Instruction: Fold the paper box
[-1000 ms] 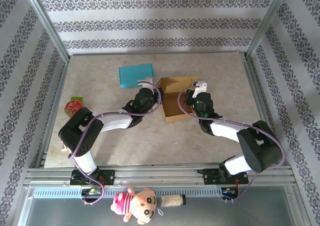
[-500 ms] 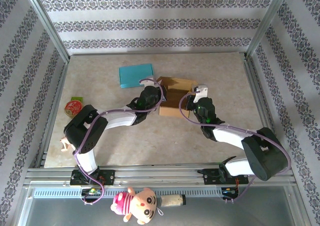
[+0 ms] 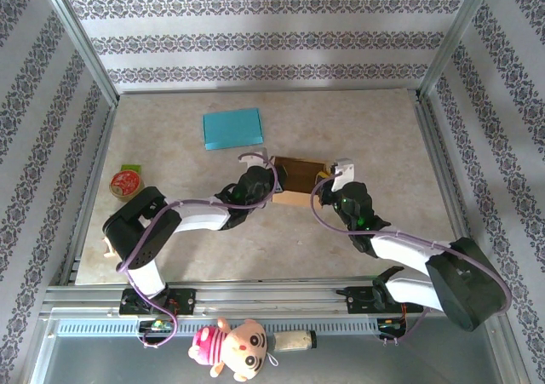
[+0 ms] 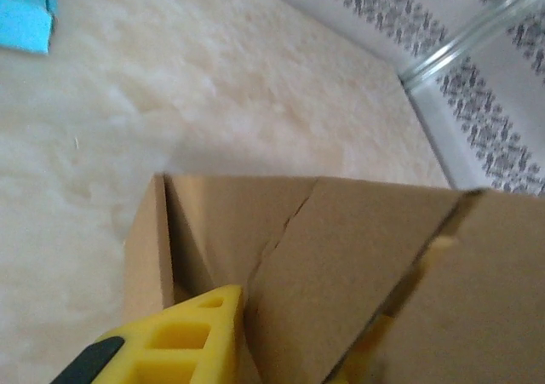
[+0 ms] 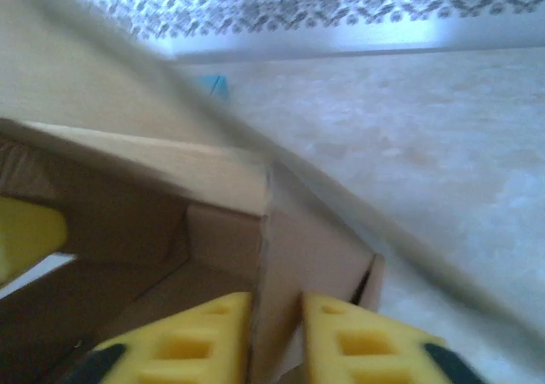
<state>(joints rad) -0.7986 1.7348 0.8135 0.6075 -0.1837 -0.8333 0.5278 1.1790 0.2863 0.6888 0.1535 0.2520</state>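
Paper box point(image 3: 300, 180) stands near the middle of the table point(image 3: 366, 120), open side up, with one gripper at each end. Nearest the observer, a pink plush toy point(image 3: 232, 347) lies on the front rail between the arm bases. Further in, the left gripper point(image 3: 271, 178) meets the box's left end. Its wrist view shows a yellow finger point(image 4: 183, 337) against a cardboard flap, but I cannot tell whether the flap is pinched. The right gripper point(image 3: 329, 180) meets the right end. Its yellow fingers point(image 5: 204, 333) flank a box wall closely, but I cannot tell whether they grip it. A small red round item point(image 3: 125, 181) lies by the left edge. Beyond the box, well apart, a blue sheet point(image 3: 232, 128) lies flat.
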